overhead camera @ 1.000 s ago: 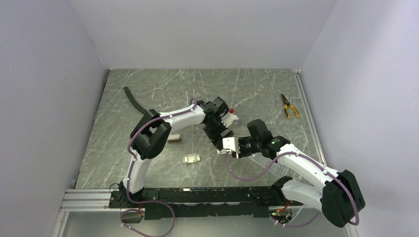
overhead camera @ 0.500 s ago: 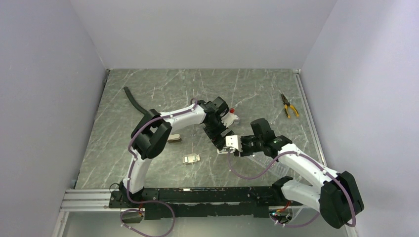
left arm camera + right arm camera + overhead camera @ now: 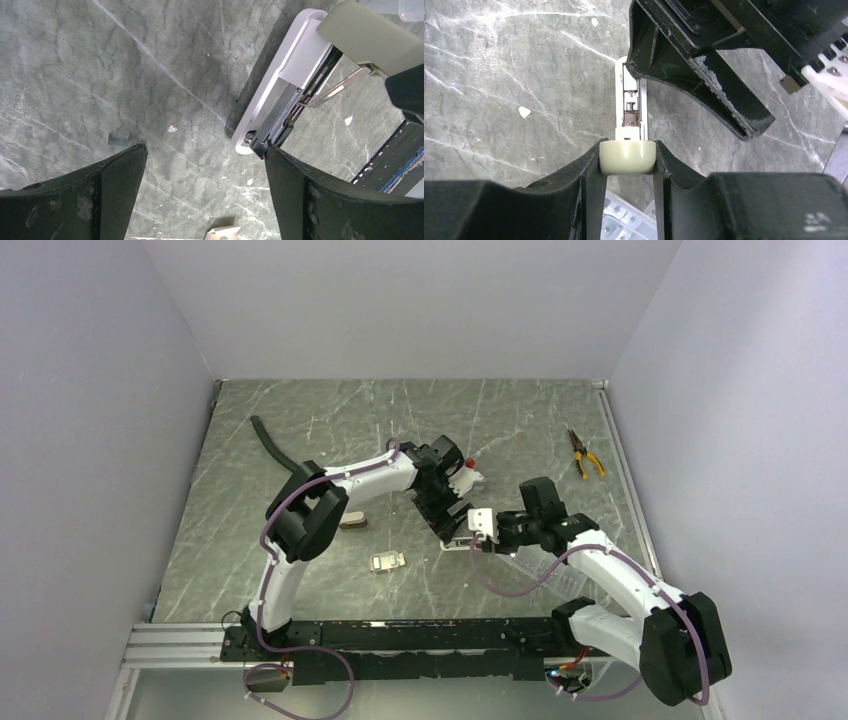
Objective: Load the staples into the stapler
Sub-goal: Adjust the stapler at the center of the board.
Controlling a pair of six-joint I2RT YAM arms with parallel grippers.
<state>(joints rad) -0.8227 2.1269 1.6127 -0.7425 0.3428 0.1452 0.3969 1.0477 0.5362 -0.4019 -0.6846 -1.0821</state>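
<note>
The stapler (image 3: 462, 538) lies on the marble table between the two arms. Its white base and metal channel (image 3: 280, 107) rest on the table, and the channel (image 3: 630, 107) shows open. My right gripper (image 3: 627, 159) is shut on the stapler's olive-grey top arm (image 3: 627, 156) and holds it swung up from the base; the arm also shows in the left wrist view (image 3: 372, 37). My left gripper (image 3: 205, 170) is open and empty, its right finger close to the channel's front end. A small grey metal strip (image 3: 118, 139), perhaps staples, lies on the table by its left finger.
A clear compartment box (image 3: 545, 575) of metal bits sits under the right arm and shows in the right wrist view (image 3: 624, 220). A small whitish box (image 3: 387, 561), a beige piece (image 3: 352, 521), a black hose (image 3: 268, 440), yellow-handled pliers (image 3: 585, 453) and a white red-capped object (image 3: 468, 476) lie around.
My right gripper has moved right and away from the near edge with the stapler's top arm in it. The left arm has barely moved.
</note>
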